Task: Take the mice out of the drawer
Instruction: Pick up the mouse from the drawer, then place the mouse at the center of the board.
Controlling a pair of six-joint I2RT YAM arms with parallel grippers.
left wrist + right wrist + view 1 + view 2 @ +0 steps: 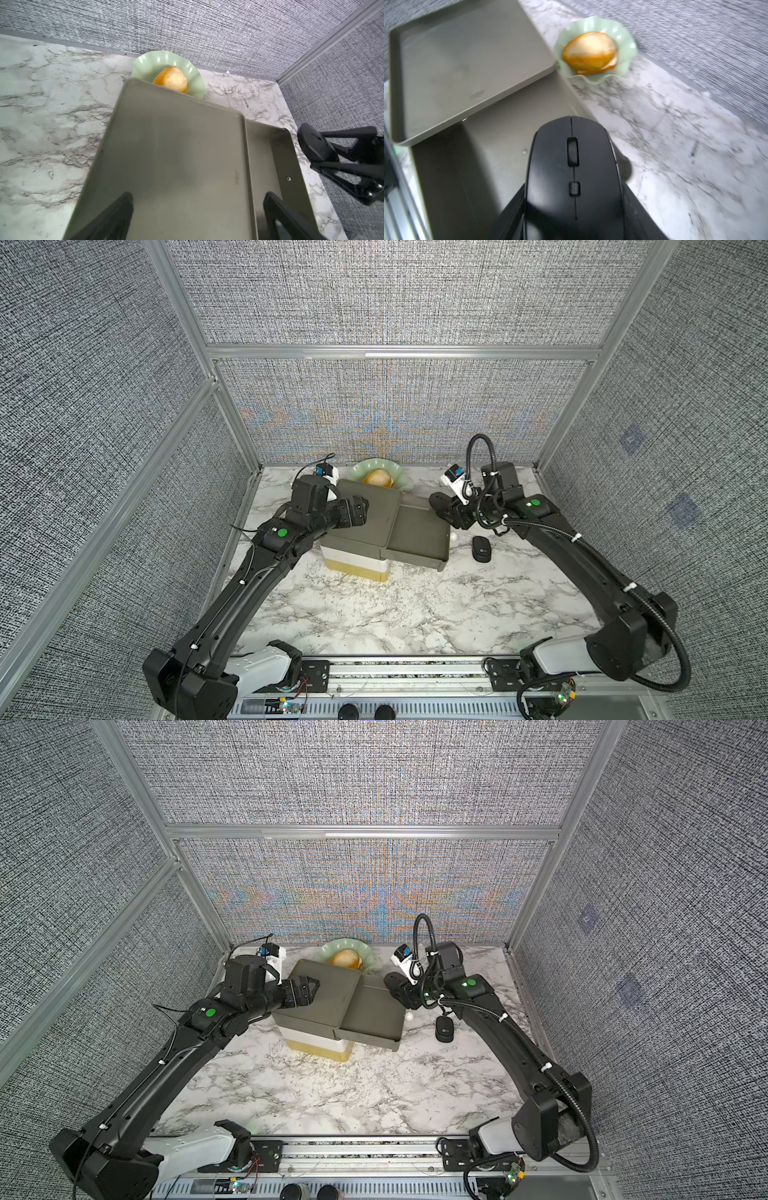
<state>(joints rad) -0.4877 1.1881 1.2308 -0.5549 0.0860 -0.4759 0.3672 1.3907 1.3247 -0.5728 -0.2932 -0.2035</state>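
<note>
Finding one: the right gripper is gripping a black mouse. The jaws are closing on its two long flanks, with the wheel end pointing away from the wrist. In both top views this gripper is sitting over the far right corner of the open drawer, at its rim. The mouse is clear of the drawer floor.

Finding two: a second mouse is lying on the marble table, just right of the drawer and near its white knob.

Finding three: the left gripper is hovering over the left part of the drawer unit, with its jaws spread wide and holding nothing.

The visible drawer floor is showing bare, and we are seeing no further mice. The part under the right gripper is hidden.

Also noted: a green scalloped dish holding a bread roll is standing at the far side, close behind the unit.

Handling judgement: we are treating the mouse as light and rigid, a hard plastic shell that will not give under the pads. Its gloss and curved back are making it slippery, so a pinch across the crown is likely to squirt it out. We are recommending the present hold, flank to flank at the waist and clear of the wheel and buttons. A drop could scuff or crack the shell, so we are advising a low release onto the table beside the second mouse, well away from the dish.
</note>
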